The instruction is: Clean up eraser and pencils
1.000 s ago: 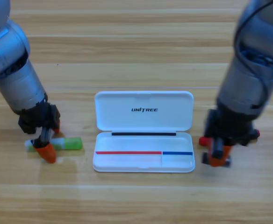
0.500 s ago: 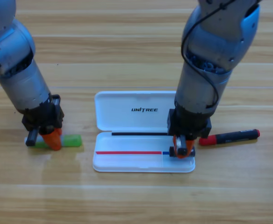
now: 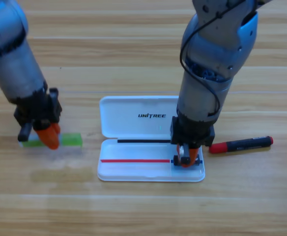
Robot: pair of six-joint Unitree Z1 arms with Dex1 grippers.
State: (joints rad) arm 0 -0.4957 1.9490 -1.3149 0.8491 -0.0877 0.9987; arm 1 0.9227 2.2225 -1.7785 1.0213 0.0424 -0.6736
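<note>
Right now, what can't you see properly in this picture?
1. High view: the left hand covers the middle of the green stick, so its grip is unclear.
2. High view: the right hand points down into the white case, hiding its fingertip gap and anything it may carry.
3. High view: print on the red pencil is too small to read.
4. Both arms are cut off by the top edge.

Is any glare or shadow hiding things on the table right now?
High view: light is even, with no glare on the white case. Only a faint shadow lies on the table below the left gripper at the green stick. The red pencil is plainly lit. The right gripper itself, not shadow, covers the case's lower right compartment.
</note>
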